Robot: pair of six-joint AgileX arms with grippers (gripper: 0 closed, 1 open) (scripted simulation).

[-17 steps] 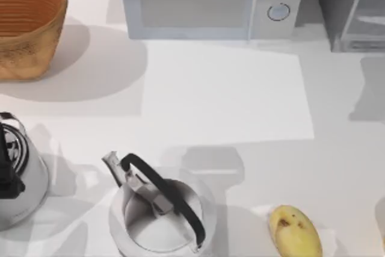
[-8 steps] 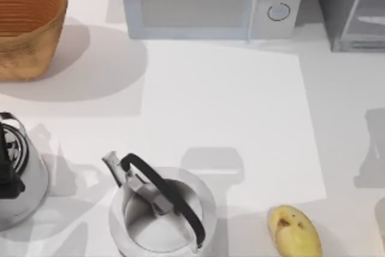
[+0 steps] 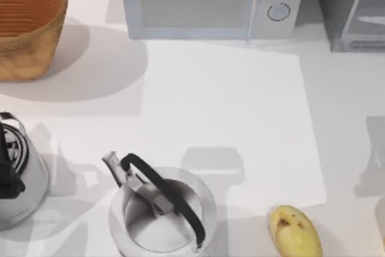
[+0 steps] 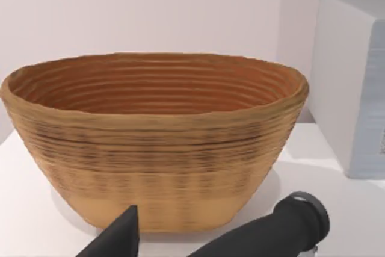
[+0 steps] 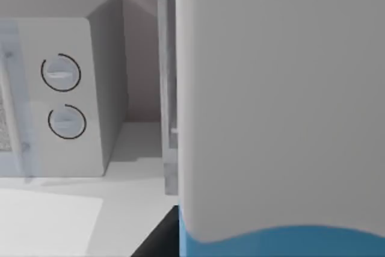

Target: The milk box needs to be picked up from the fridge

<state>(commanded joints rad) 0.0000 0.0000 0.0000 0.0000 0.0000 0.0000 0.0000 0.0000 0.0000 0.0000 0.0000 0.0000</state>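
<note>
Right up against the right wrist camera sits the milk box (image 5: 277, 118), fridge (image 5: 168, 88) just behind it. Can't tell if the right gripper (image 5: 159, 239) has it clamped. I'd check that, then pull straight back, keeping it upright. Left arm idles by the basket (image 4: 156, 142).

A white table (image 3: 228, 100) meets a pale pinkish wall (image 4: 150, 10), lit to cast soft shadows.

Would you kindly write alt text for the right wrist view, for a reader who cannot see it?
A white carton with a light blue band, the milk box, stands close up in front. Behind it is the fridge frame's edge, then a white microwave with two round knobs on the table.
</note>
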